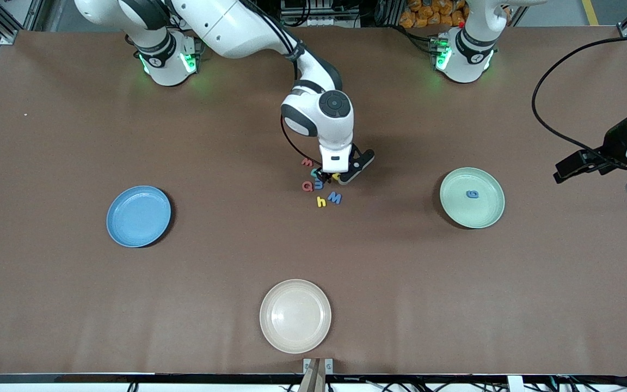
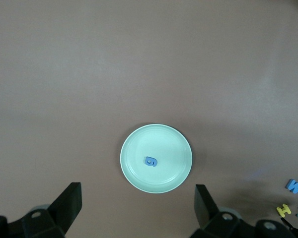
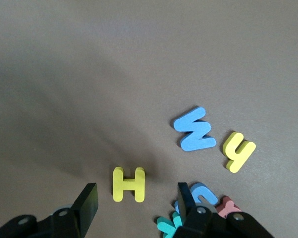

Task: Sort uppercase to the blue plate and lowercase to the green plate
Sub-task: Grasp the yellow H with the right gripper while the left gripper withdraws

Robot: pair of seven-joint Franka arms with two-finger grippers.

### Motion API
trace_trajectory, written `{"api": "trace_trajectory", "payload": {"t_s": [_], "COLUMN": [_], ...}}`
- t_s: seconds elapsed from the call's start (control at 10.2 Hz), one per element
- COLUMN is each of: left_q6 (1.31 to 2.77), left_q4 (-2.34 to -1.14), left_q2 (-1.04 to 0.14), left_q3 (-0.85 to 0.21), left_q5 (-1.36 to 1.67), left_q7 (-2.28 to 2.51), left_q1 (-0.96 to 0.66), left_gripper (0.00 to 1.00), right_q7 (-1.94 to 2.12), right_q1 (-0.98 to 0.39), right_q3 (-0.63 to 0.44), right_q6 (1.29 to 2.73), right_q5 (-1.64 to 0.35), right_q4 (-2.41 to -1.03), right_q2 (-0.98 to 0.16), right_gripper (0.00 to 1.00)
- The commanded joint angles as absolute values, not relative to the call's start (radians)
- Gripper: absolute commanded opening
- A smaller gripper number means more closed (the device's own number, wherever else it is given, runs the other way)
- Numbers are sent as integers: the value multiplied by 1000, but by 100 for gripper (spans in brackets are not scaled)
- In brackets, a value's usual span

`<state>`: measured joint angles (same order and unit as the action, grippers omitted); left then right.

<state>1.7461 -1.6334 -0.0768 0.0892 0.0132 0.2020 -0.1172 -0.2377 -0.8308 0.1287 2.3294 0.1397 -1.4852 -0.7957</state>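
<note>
Right gripper (image 3: 134, 206): fingers apart, straddling the yellow H (image 3: 128, 184) without gripping it, low over the letter cluster at table centre. Blue W (image 3: 193, 130) and yellow h (image 3: 238, 151) lie just beside.

Left gripper (image 2: 136, 208): fully spread, empty, waiting high over the green plate (image 1: 487, 215), which holds the blue g (image 1: 472, 194).

Blue plate (image 1: 138, 216): at 9 o'clock from the cluster, well apart.

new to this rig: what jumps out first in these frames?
The right pincer, open, low over a cluster of foam letters mid-table, the yellow H between its fingers. The green plate, toward the left arm's end, holds a blue g; the blue plate holds nothing. The left pincer waits open, high above.
</note>
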Motion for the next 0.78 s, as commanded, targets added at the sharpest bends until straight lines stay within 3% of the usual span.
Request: {"api": "trace_trajectory", "payload": {"t_s": [0.0, 0.68], "left_q6": [1782, 1799], "left_q4": [-1628, -1680], "left_q2": [-80, -92], "left_q3": [94, 75], "left_q5": [-3, 0], "left_q7": [106, 121], "left_q1": [-118, -138], "left_gripper": [100, 100], "right_q7": [-221, -227], "right_q1": [-827, -827], "right_q3": [133, 150], "right_q6": [2306, 2319], "right_q5": [156, 158], "right_q4": [-1450, -1419], "right_q2": [-821, -865], "right_gripper": [73, 73]}}
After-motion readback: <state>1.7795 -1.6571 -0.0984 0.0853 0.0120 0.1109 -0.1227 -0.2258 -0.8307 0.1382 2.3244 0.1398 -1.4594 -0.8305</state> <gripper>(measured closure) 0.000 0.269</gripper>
